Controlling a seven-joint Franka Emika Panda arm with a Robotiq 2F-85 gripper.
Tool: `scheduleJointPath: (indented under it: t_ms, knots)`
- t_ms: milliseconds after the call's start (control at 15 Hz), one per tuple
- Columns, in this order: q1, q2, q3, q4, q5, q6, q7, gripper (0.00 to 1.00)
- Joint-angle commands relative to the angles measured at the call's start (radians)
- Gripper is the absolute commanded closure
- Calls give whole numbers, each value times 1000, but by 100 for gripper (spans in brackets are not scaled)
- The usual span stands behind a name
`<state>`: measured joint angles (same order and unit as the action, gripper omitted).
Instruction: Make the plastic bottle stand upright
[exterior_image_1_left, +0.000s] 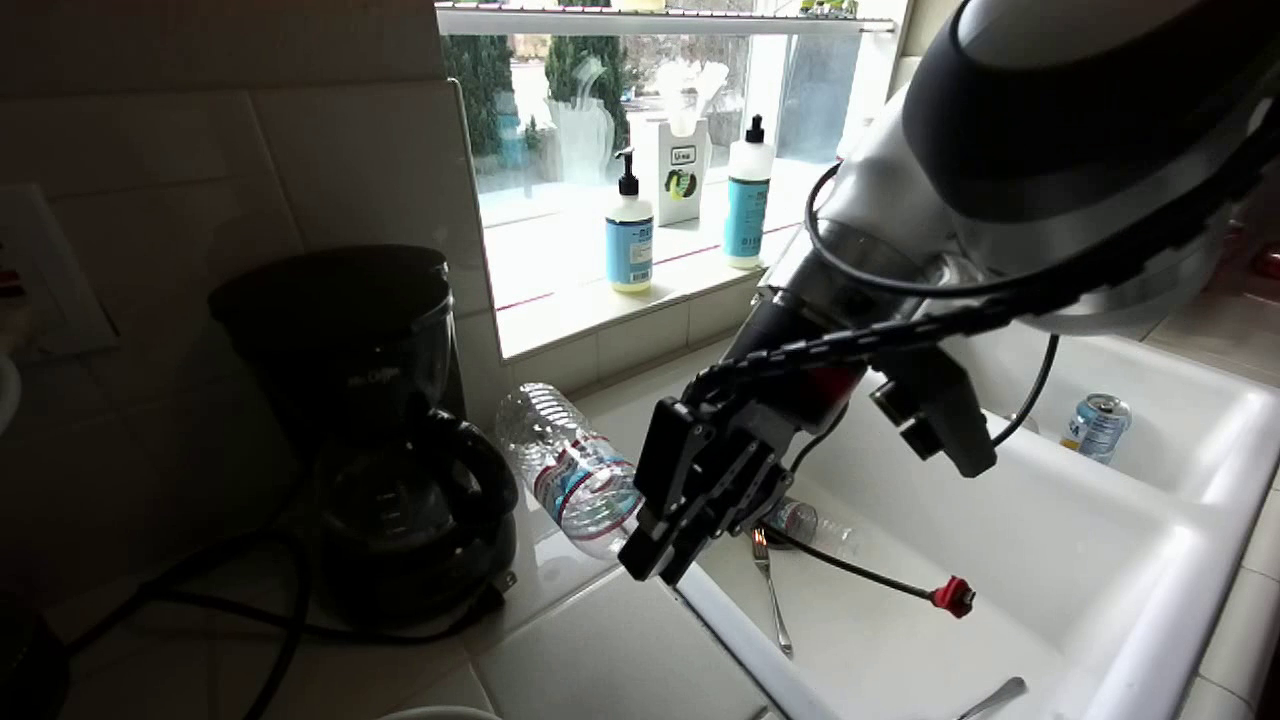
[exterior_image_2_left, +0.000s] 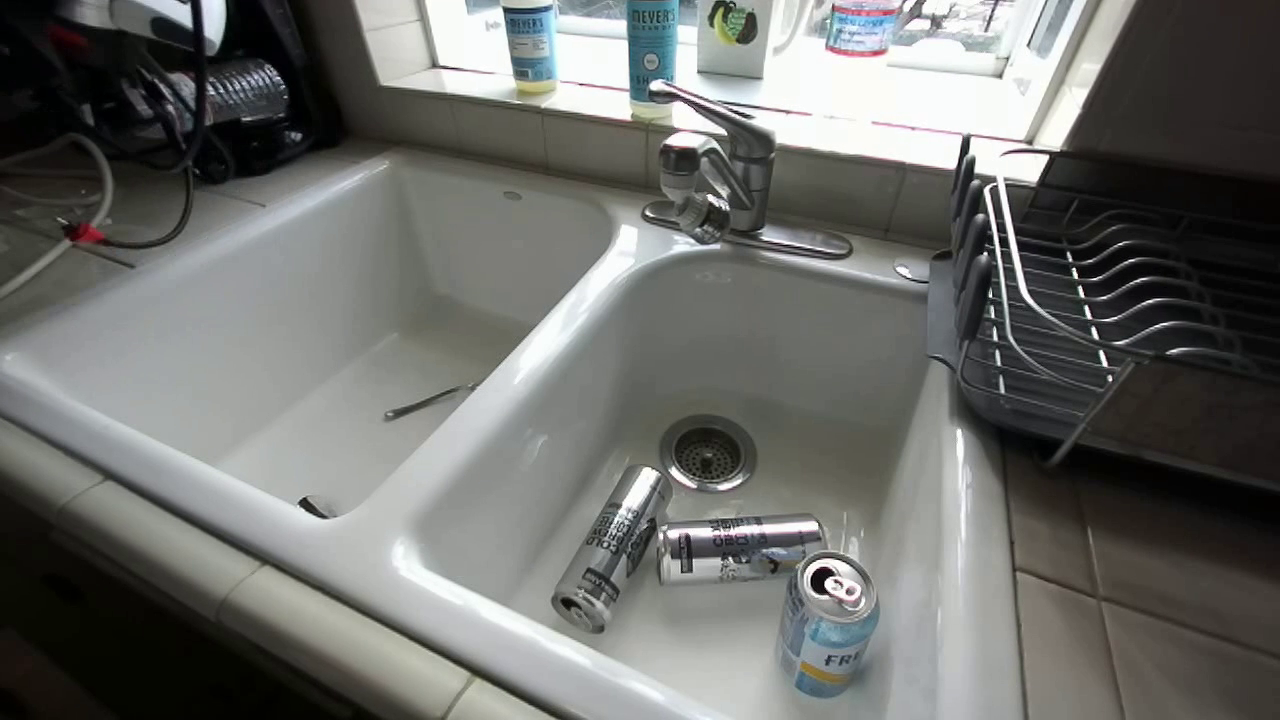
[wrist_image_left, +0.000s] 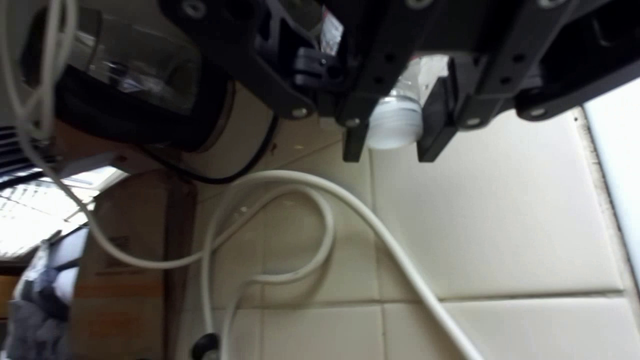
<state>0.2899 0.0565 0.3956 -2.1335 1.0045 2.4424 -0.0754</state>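
The plastic bottle (exterior_image_1_left: 575, 470) is clear and ribbed, with a red and blue label band. In an exterior view it is tilted beside the coffee maker, its ribbed base up and away from my gripper (exterior_image_1_left: 660, 567). In another exterior view its ribbed end (exterior_image_2_left: 250, 90) shows behind cables, above the counter. In the wrist view its white cap (wrist_image_left: 395, 122) sits between the fingers of my gripper (wrist_image_left: 391, 151), with both fingers against its sides. The cap points down toward the tiles. Much of the bottle's body is hidden by the gripper there.
The black coffee maker (exterior_image_1_left: 390, 430) stands by the wall. The white sink (exterior_image_1_left: 740, 650) begins right beside the gripper; a fork (exterior_image_1_left: 770, 590) and another utensil lie in it. A white cable (wrist_image_left: 390, 240) loops over the tiles. Soap bottles (exterior_image_1_left: 629, 240) stand on the sill.
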Motion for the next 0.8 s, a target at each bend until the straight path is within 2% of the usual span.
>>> scheduleJointPath:
  t_ms: [0,67,200,467,667,733]
  knots:
    - [-37,-216,-76,-106,168,-246,-32,92]
    - [-62,-259,-92,-121,187,-338,-19,92]
    - [-58,-306,-168,-129,217,-521,0,92]
    - [-111,-359,-264,-111,190,-875,139,92]
    - [-149,-365,-277,-109,179,-1014,278,92]
    - [-163,-376,-258,-112,146,-992,339,92]
